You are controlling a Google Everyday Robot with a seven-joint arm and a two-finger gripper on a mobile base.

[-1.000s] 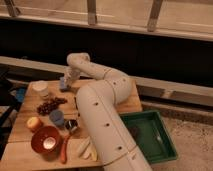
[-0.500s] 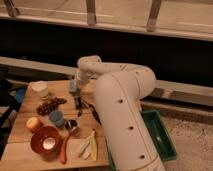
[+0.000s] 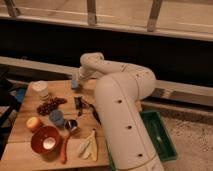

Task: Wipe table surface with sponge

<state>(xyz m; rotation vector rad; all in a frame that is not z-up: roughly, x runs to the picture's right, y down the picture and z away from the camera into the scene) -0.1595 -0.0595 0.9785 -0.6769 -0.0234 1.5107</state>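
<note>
The table surface (image 3: pixel 30 152) is a light-brown plank top filling the lower left. The sponge (image 3: pixel 75 84) is a small blue-grey block at the table's far edge, left of centre. My gripper (image 3: pixel 78 79) sits right on top of the sponge, shut on it and holding it above the wood. My white arm (image 3: pixel 122 107) curves from the gripper to the right and down, and hides the table's right part.
On the table are a white round container (image 3: pixel 40 90), dark grapes (image 3: pixel 50 106), a blue cup (image 3: pixel 56 118), a metal cup (image 3: pixel 71 126), an orange fruit (image 3: pixel 34 123), a red bowl (image 3: pixel 45 140), banana pieces (image 3: pixel 89 145) and a dark object (image 3: pixel 82 105). A green tray (image 3: pixel 161 135) is at the right.
My gripper has carried the sponge a little to the right above the table's far edge. The arm's big link has swung closer and to the right.
</note>
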